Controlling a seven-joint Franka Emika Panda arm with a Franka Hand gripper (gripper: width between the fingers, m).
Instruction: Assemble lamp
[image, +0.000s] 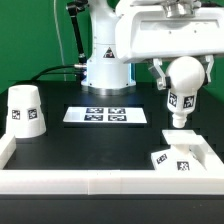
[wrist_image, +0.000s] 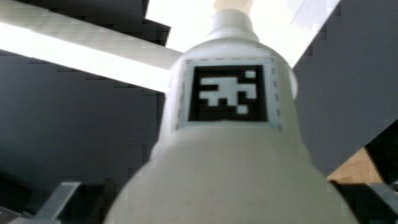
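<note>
Wrist view: gripper (wrist_image: 210, 204) clamped on the bulb (wrist_image: 222, 110) at its fat end. Looks light, stiff, slick plastic, so I'd hold there, leaving the stem free for the base (image: 182, 157).

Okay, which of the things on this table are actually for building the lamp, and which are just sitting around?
For the lamp:
- bulb, held off the table in the hand
- shade, standing at the exterior view's left
- base, lying at the exterior view's right

Just lying about:
- marker board, flat mid-table
- white rail along the table's edge
</note>
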